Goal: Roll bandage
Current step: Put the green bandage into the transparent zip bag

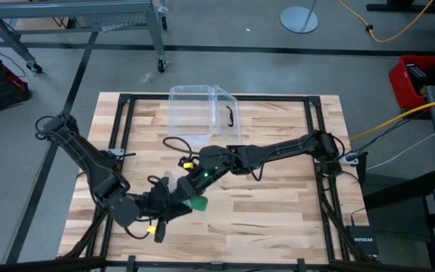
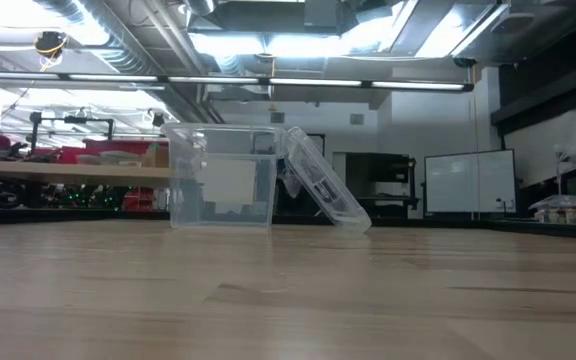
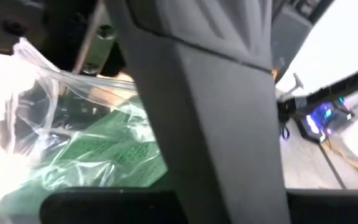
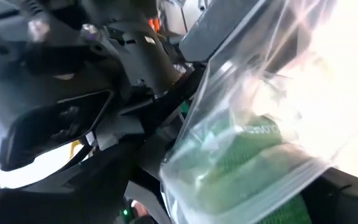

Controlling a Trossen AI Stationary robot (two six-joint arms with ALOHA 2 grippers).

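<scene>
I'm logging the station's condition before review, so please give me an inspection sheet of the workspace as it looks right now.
Surface: wooden table, black frame on top.
Job's things: bandage, green, inside a clear plastic wrapper, held up between the two grippers near the table's front left.
Clutter: clear plastic box at the table's rear, its lid leaning against it.
Grippers: left gripper shut on the wrapper; right gripper open at the wrapper.
Cables: yellow cable off the table's right side.
Surroundings: red crate on the floor at right; benches and screens in the room behind.
</scene>
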